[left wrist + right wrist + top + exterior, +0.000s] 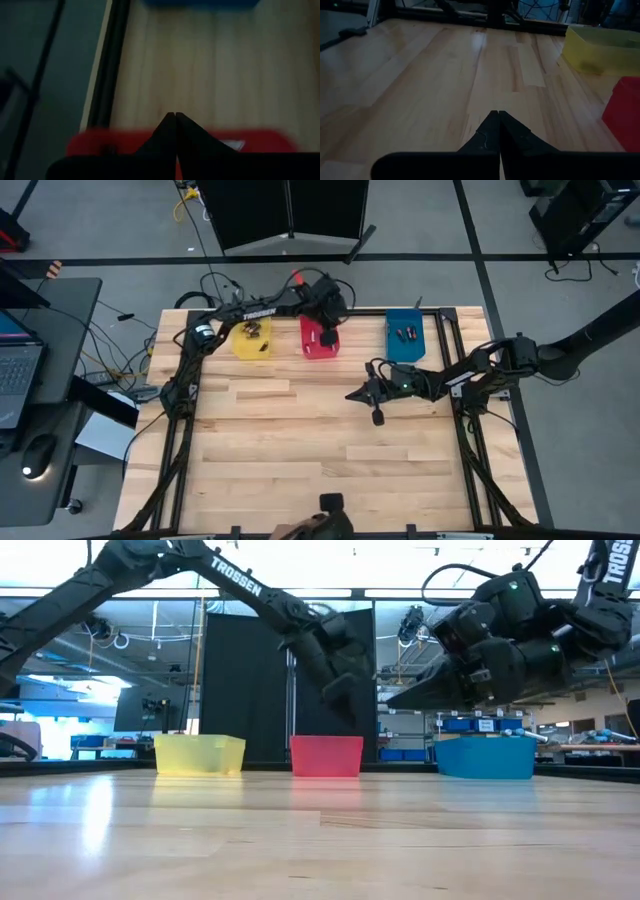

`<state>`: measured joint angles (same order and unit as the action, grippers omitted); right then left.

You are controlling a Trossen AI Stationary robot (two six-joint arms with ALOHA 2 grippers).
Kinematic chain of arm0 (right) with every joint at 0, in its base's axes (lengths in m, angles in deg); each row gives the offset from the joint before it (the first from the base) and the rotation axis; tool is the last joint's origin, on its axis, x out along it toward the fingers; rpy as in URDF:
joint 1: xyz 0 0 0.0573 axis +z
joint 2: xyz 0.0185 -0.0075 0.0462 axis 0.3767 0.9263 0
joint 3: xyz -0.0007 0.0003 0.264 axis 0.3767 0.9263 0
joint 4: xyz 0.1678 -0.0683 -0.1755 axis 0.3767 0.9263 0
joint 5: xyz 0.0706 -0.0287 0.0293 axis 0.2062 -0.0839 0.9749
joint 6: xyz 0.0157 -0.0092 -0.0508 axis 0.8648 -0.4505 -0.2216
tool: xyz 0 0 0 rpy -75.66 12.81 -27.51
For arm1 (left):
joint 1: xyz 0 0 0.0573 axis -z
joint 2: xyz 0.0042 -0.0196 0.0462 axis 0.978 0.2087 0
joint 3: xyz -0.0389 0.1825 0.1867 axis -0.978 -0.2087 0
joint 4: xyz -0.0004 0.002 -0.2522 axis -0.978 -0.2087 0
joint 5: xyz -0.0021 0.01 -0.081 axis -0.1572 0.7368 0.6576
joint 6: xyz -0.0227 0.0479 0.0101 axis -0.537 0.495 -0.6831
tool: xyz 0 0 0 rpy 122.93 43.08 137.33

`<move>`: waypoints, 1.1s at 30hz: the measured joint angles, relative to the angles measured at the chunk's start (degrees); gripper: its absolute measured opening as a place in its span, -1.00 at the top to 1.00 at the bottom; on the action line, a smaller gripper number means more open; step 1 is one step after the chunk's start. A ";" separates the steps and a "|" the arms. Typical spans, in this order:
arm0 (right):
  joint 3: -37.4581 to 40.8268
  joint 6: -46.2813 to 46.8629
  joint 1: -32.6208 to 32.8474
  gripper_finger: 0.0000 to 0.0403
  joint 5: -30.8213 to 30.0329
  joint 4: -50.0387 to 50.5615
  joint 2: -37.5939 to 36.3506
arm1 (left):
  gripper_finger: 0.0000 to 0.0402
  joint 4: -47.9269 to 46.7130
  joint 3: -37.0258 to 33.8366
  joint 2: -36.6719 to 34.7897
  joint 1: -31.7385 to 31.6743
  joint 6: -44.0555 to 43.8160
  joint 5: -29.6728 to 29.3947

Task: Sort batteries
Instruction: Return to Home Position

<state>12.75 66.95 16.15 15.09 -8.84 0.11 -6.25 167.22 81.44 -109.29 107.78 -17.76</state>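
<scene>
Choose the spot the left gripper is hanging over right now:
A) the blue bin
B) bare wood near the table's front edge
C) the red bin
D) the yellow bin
C: in the high view the left gripper sits directly above the red bin, and the left wrist view shows red plastic just below its closed fingertips.

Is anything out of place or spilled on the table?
Nothing stands out. The yellow bin, red bin and blue bin stand upright in a row, batteries inside the yellow and blue. Left gripper, shut, hangs over the red bin; right gripper, shut, over the table.
</scene>
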 joint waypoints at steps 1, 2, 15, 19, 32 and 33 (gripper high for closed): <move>0.79 -0.04 -0.02 0.98 -0.06 -1.30 0.03 | 0.98 2.21 -0.89 -0.54 0.67 -0.03 0.00; 1.69 -0.05 -0.02 0.98 -0.16 -3.08 0.03 | 0.98 4.52 -1.83 -1.23 1.16 -0.09 0.12; 11.18 1.09 -2.30 0.98 -1.47 -21.42 0.03 | 0.97 31.14 -23.86 -14.68 4.13 -5.33 5.96; 11.80 1.09 -2.69 0.98 -1.46 -21.66 0.03 | 0.97 39.14 -34.34 -21.59 5.17 -7.17 6.97; 17.87 4.75 -8.82 0.98 -0.96 -13.66 -14.96 | 0.96 56.51 -61.60 -45.31 7.90 -11.50 4.99; 17.58 4.71 -9.29 0.98 -0.90 -11.12 -16.47 | 0.96 57.44 -63.38 -46.46 7.86 -11.77 4.92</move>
<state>30.33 71.66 6.87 14.20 -19.96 -16.36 51.20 103.84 34.97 -101.43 96.01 -12.84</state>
